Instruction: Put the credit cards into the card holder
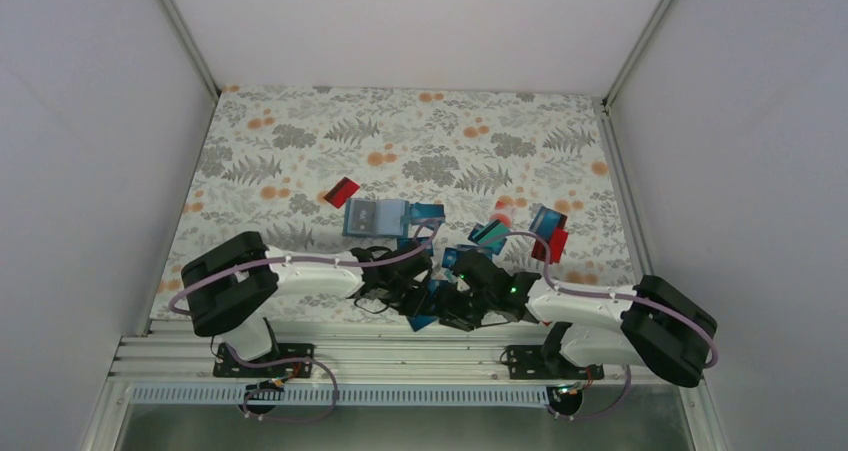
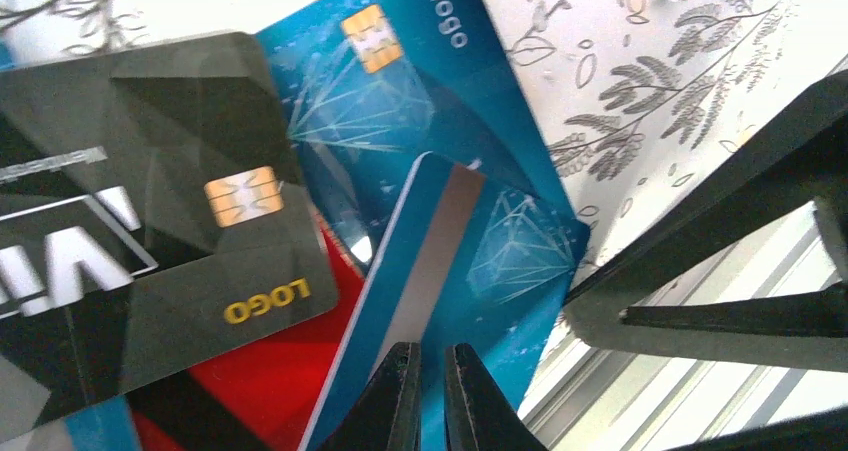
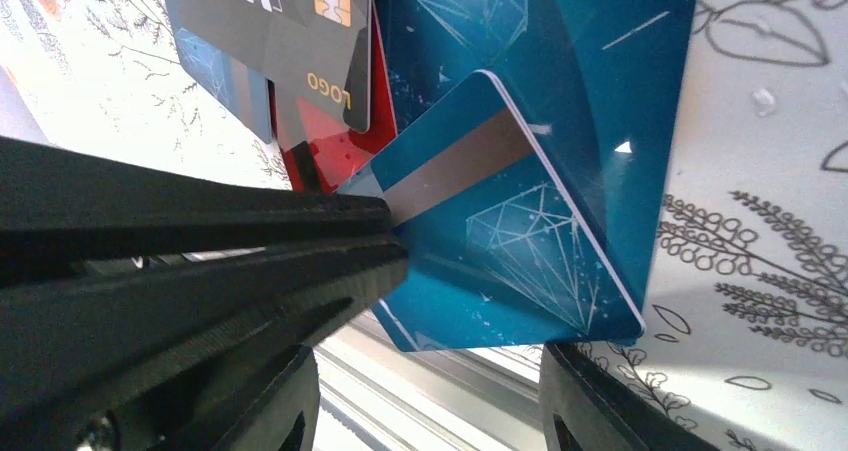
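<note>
1. Spreading under everything is a tablecloth point(image 1: 400, 131) with grey leaves and orange flowers.
2. The left arm point(image 1: 300, 271) reaches in from the left and the right arm point(image 1: 590, 306) from the right. Their wrists meet close together near the front middle of the cloth.
3. The card holder point(image 1: 375, 218) lies open on the cloth, just beyond the left arm and a little left of the centre. A teal card point(image 1: 425, 213) lies against its right side.
4. The credit cards point(image 1: 490, 233) are scattered around the centre. A far red card point(image 1: 342, 191) lies alone beyond the holder, and several blue, teal and red ones lie to the right.
5. Under the wrists there is a small heap. In it a black card point(image 2: 170, 221) with a gold chip lies over a red card point(image 2: 260, 381), beside a blue chip card point(image 2: 400, 101).
6. The left gripper point(image 2: 430, 356) is clamped on a blue card with a grey stripe point(image 2: 450, 251), which reaches over the blue chip card.
7. The right gripper point(image 3: 430, 371) has its fingers wide apart, one on each side of this same striped card. I cannot tell if they touch it.
</note>
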You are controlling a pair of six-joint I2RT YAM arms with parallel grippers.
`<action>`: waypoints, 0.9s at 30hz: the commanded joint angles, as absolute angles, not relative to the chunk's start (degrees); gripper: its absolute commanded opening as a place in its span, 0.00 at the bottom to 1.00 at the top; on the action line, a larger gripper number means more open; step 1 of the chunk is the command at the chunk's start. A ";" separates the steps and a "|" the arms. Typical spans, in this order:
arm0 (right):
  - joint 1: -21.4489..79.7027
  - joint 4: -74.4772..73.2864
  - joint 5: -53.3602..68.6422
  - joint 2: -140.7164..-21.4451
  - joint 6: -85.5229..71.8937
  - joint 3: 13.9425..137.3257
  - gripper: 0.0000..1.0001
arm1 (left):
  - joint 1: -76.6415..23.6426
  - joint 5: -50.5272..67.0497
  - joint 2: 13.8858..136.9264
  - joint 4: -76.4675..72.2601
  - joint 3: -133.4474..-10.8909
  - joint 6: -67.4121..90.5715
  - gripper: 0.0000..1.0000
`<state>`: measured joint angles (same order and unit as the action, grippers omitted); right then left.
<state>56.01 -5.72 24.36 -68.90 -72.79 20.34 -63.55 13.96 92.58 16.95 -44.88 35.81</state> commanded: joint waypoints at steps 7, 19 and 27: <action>55.15 -12.11 17.91 -64.26 -69.91 20.06 0.56 | -65.31 22.87 95.51 2.70 -44.07 42.62 0.08; 54.70 -13.80 21.75 -60.41 -68.08 18.04 0.56 | -65.16 12.71 84.36 20.63 -46.89 39.35 0.09; 54.72 -12.87 21.99 -61.76 -68.32 18.74 0.56 | -65.28 12.04 87.82 21.90 -44.65 38.84 0.09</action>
<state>54.96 -13.06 22.24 -61.14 -68.77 18.11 -64.79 13.26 85.23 19.64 -45.47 39.64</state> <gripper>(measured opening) 0.560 0.088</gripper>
